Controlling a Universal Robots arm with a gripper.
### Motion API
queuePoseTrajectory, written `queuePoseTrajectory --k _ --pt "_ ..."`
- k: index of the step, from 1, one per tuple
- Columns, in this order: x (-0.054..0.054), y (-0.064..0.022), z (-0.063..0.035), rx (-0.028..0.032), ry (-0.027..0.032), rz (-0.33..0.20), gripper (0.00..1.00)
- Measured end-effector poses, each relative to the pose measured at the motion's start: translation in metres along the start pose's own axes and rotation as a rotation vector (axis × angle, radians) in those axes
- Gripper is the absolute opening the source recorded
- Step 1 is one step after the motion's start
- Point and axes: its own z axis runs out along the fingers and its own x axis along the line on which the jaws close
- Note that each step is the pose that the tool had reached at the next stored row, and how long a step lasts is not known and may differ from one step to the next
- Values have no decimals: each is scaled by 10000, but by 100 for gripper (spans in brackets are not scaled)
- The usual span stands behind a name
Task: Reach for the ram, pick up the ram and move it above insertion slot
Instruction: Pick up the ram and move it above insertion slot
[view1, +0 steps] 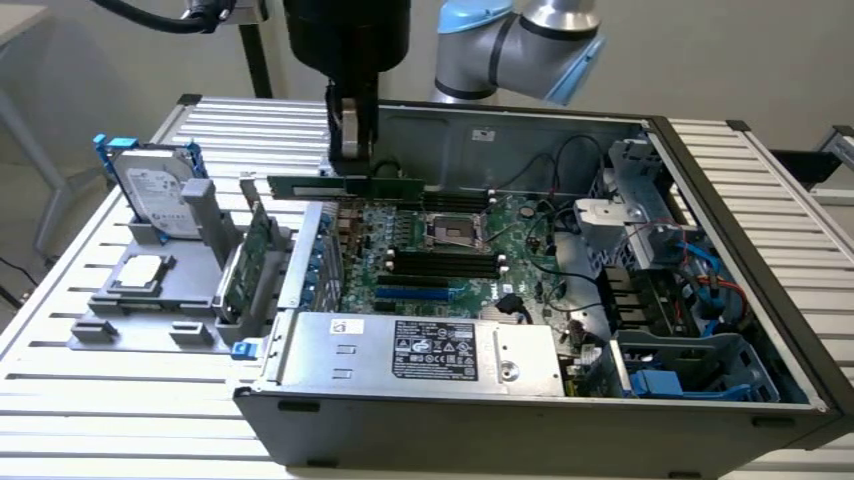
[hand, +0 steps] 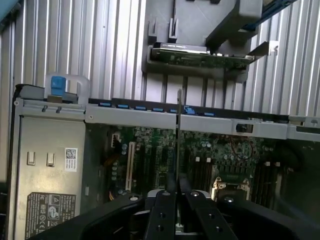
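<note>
High above the open computer, the pincer (view1: 351, 150) is squeezed shut on the ram (view1: 344, 187), which hangs upright, edge down, over the slots (view1: 447, 262).

Robotics lab or test bench, not a home: slatted aluminium worktop (view1: 120, 400), opened desktop computer case (view1: 534, 400) with motherboard (view1: 454, 250) exposed, grey fixture (view1: 160, 290) standing a hard drive (view1: 154, 190) upright, industrial robot arm (view1: 521, 45) above, plain pale walls behind
</note>
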Motion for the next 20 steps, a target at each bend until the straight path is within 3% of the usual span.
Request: queuePoseTrajectory --k 11,20 --pt "-236 -354 43 0 1 -1 13" --pt "-463 -579 76 3 1 -1 13"
